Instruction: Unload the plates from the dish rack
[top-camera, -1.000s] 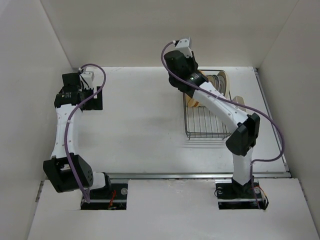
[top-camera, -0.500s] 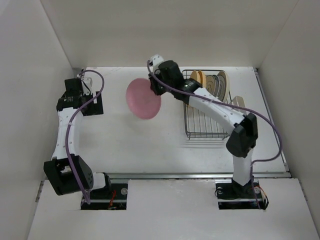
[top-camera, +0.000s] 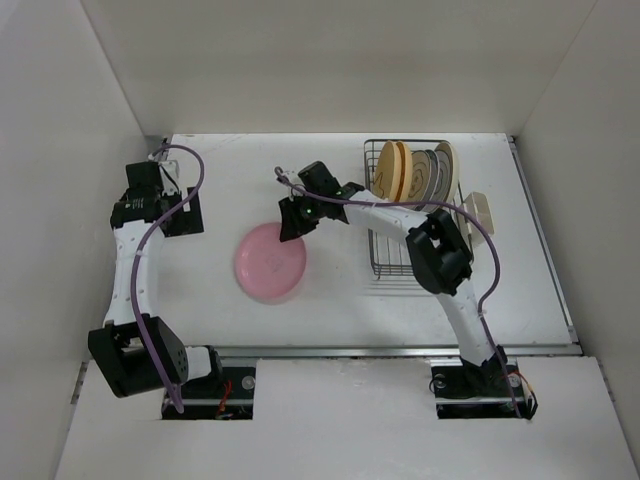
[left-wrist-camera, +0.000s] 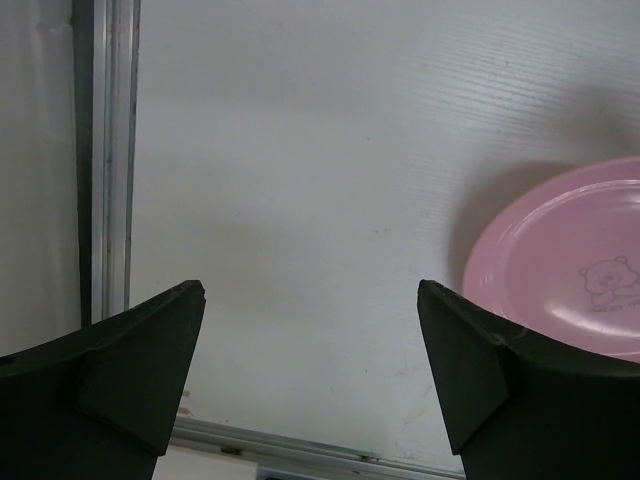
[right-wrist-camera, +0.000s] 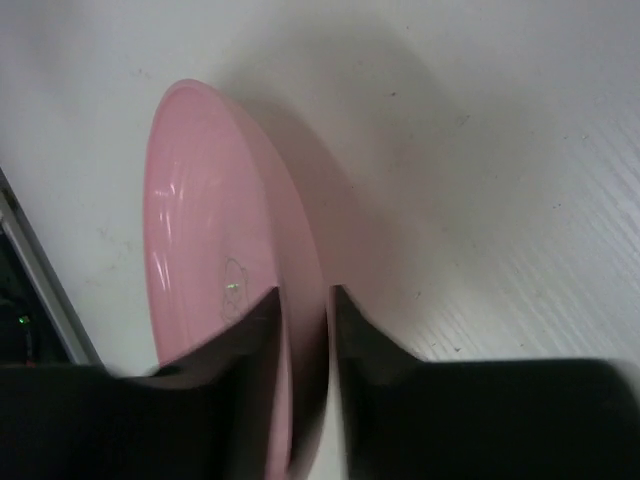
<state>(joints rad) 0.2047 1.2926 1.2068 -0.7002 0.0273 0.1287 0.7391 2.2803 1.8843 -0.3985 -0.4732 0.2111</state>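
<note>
Right gripper (right-wrist-camera: 303, 300): you're pinching the pink plate (top-camera: 270, 262) by its rim, fingers nearly closed, one on each face.
Pink plate: sitting outside the dish rack (top-camera: 412, 262), to its left, low over the table (top-camera: 330, 300); can't tell if it's touching down.
Left gripper (left-wrist-camera: 310, 300): you're holding it wide open, gripping nothing, pointing at bare table beside the plate.
Dish rack: holding yellow-orange plates (top-camera: 392, 172) and patterned plates (top-camera: 432, 172) upright at its far end.
Cutlery cup (top-camera: 481, 208): sitting at the rack's right side.

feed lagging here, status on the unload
Right gripper shut on pink plate rim, plate low at table, left of dish rack. Left gripper open, empty. Other plates upright in rack. Nothing blocking.
</note>
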